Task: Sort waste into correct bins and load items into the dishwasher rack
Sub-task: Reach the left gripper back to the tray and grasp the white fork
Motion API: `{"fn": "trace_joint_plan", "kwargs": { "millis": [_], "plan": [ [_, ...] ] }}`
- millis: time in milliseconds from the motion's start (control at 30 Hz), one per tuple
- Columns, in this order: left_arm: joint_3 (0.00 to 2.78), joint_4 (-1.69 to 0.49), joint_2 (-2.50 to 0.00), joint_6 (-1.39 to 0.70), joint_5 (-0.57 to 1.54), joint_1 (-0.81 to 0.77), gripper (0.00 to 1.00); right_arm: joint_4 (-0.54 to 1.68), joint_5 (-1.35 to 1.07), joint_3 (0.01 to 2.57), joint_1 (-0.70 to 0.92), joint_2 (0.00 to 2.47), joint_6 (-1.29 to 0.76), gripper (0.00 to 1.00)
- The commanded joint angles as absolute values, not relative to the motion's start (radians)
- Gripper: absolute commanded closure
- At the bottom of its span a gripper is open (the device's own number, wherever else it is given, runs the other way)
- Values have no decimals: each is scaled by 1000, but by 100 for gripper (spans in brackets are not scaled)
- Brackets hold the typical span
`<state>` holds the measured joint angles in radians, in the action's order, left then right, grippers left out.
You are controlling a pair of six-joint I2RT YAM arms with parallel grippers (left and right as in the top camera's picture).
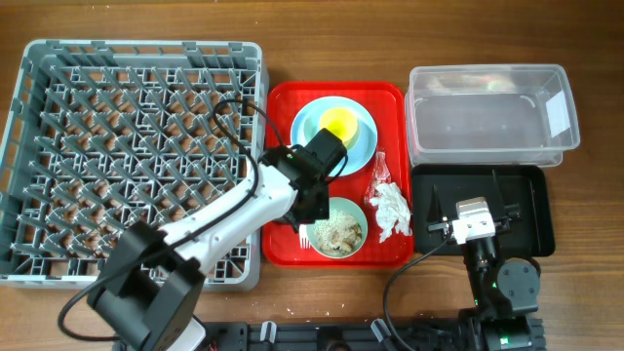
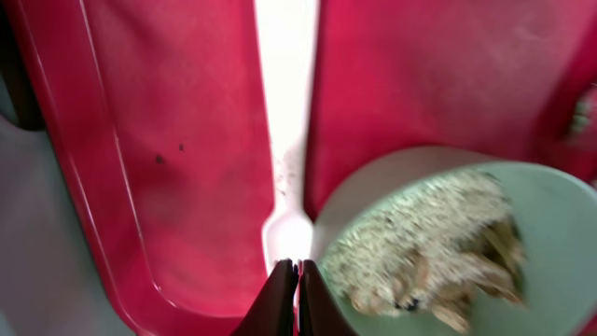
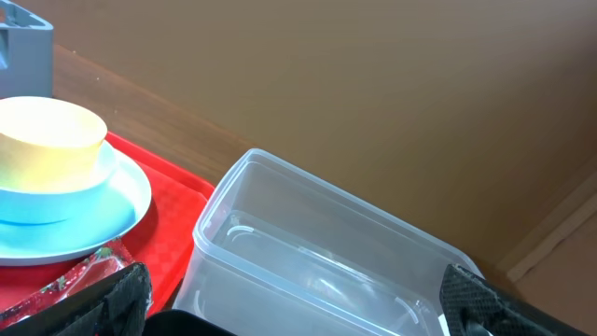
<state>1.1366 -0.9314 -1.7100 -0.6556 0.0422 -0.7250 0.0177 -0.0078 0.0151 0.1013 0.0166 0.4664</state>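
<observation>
Step in hand, as I read it: pick the white utensil [image 2: 284, 112] off the red tray [image 2: 187, 140] and take it to the dishwasher rack [image 1: 58, 68].

Left end effector [image 2: 297, 285]: the jaws are pressed together with only a slit between them. The tips are right at the utensil's wide head, and nothing shows clamped between them. I can't tell if they touch it.

The utensil lies flat on the tray floor with its handle running toward 12 o'clock in the left wrist view. Its head is just beside the green bowl [image 2: 550, 233] at 3 o'clock. Fork or spoon is too blurred to call here; the overhead hints at tines.

The bowl holds the food scraps [image 2: 420, 243] and sits at 6 o'clock on the tray.

Doing it well:
- Spread the jaws before going down; shut as they are, they would only push the utensil.
- Straddle the narrow neck or handle, not the wide head.
- Keep away from the bowl rim at 3 o'clock, since a nudge could spill the scraps.
- The utensil is thin, flat and slick, so press the tips to the tray floor, then close.
- Lift straight up, then carry it toward 9 o'clock to the rack.

Right end effector [image 3: 298, 313]: the fingers are spread wide and empty. It is parked over the black tray [image 1: 541, 210], facing the clear tub [image 3: 215, 252].
</observation>
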Motion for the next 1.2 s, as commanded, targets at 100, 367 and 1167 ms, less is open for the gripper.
{"fn": "trace_joint_plan", "kwargs": {
  "millis": [100, 367, 1167],
  "plan": [
    [1129, -932, -1751, -690, 10, -730, 96, 13, -25, 13, 102, 14, 472, 0],
    [1129, -882, -1751, -689, 157, -733, 96, 13, -25, 13, 102, 14, 472, 0],
    [1128, -847, -1751, -690, -47, -735, 74, 13, -25, 13, 102, 14, 472, 0]
  ]
}}
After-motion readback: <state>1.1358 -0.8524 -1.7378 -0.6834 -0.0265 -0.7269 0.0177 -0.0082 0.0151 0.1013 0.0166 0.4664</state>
